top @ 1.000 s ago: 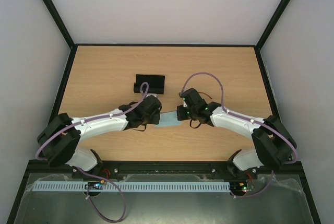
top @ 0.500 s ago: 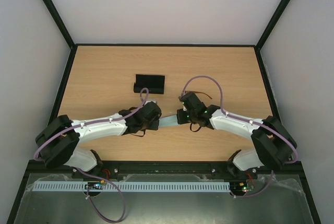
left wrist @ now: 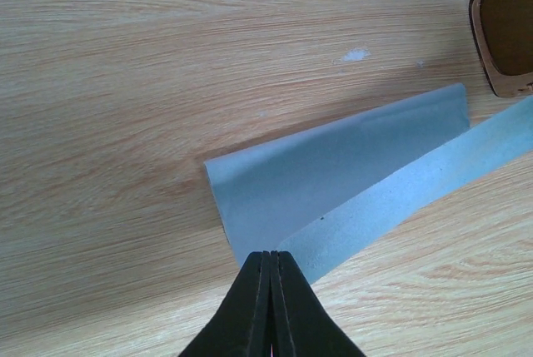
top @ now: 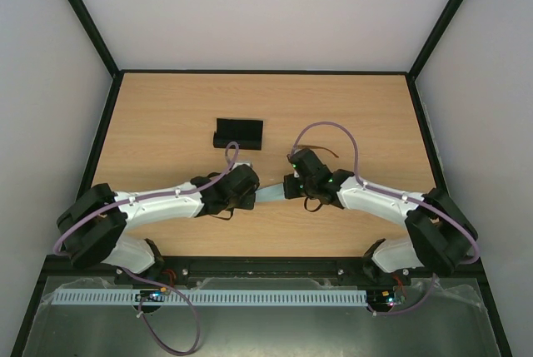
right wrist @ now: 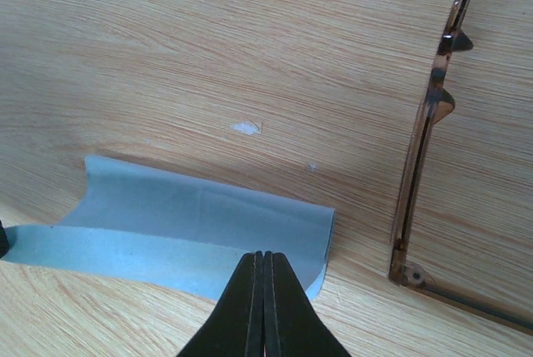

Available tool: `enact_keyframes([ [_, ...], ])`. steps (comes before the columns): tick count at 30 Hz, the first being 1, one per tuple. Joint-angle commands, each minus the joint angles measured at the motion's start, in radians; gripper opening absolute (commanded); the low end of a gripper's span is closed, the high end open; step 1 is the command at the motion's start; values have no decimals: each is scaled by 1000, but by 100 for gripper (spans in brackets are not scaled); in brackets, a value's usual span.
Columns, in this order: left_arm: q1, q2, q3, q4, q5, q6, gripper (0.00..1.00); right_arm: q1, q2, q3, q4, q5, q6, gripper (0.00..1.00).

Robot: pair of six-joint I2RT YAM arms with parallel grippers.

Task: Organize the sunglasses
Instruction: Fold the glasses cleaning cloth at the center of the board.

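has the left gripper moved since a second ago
Yes. In the top view the left gripper, shut on the blue cloth, has drawn back toward the bottom of the view, leaving a wider gap to the black case.

A robotics lab test cell, seen from above: two white-and-black robot arms, the left arm (top: 158, 200) and the right arm (top: 375, 195), are bolted to a black mounting rail (top: 266, 267) at the near edge of a light wood-grain table (top: 166, 107). Plain white panels (top: 266, 7) held in black frame struts (top: 83, 16) wall the bench in on three sides. Purple cables (top: 333, 126) loop off the arms, green indicator lights (top: 293, 157) glow on the right wrist, and a slotted white cable duct (top: 250, 297) runs along a metal sheet (top: 266, 328) below the bases.
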Motion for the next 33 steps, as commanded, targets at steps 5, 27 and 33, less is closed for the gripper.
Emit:
enact_keyframes([
  [5, -15, -13, -12, -3, -12, -15, 2, 8, -25, -7, 4, 31, 5, 1],
  [27, -41, -19, -11, -20, -20, -31, 2, 14, -57, -51, 14, 21, 14, 1],
  [33, -41, -16, -15, -21, -28, -34, 2, 19, -59, -63, 24, 19, 20, 1],
])
